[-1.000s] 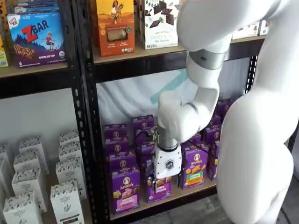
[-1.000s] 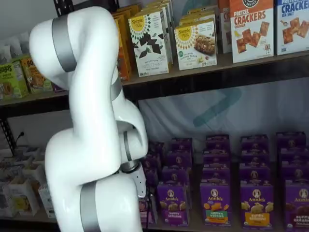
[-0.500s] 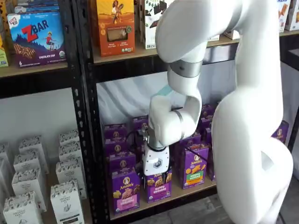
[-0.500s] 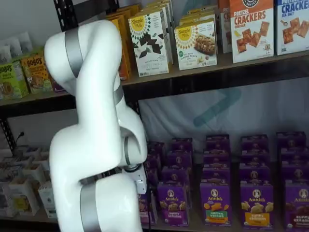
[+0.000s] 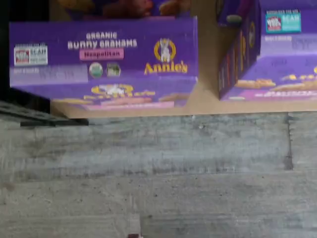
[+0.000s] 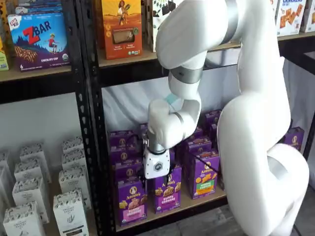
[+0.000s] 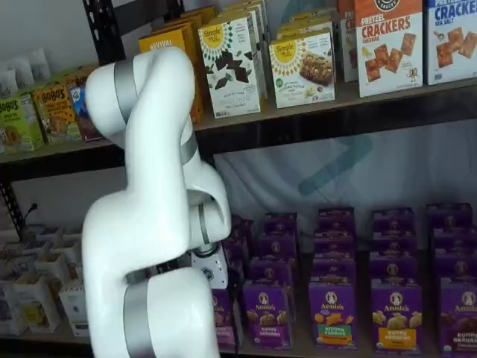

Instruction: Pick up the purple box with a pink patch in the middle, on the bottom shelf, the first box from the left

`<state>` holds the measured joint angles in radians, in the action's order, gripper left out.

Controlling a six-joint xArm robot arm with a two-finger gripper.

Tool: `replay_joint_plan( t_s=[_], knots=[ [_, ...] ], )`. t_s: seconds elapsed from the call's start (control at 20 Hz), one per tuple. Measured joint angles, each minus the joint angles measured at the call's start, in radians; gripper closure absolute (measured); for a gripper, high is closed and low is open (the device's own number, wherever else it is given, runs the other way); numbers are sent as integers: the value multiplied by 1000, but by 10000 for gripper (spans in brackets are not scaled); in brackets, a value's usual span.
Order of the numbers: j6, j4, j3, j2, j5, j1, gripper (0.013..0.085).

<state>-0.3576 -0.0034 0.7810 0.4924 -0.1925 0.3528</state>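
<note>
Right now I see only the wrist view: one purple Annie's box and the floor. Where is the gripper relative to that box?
Observer: In a shelf view the gripper hangs at the front row, more over the neighbouring carton than over the purple box.
Operator: What is behind the box?
Observer: More purple cartons stand in a line behind it on the bottom shelf.
Operator: And on its outer side?
Observer: A black perforated upright stands close beside it.

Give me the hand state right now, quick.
Hand: fingers hidden in both shelf views and the wrist view; no grip visible, so likely open, holding nothing, near the purple box.
</note>
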Motion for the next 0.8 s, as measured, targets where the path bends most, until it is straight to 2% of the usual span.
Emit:
replay_joint_plan(
  t_s=[0.15, 0.25, 0.55, 0.8],
  knots=[
    [34, 27, 53, 29, -39, -10, 130],
    [41, 29, 79, 46, -56, -16, 130],
    [72, 49, 146, 102, -49, -26, 130],
    [110, 89, 203, 145, -51, -25, 130]
  ],
)
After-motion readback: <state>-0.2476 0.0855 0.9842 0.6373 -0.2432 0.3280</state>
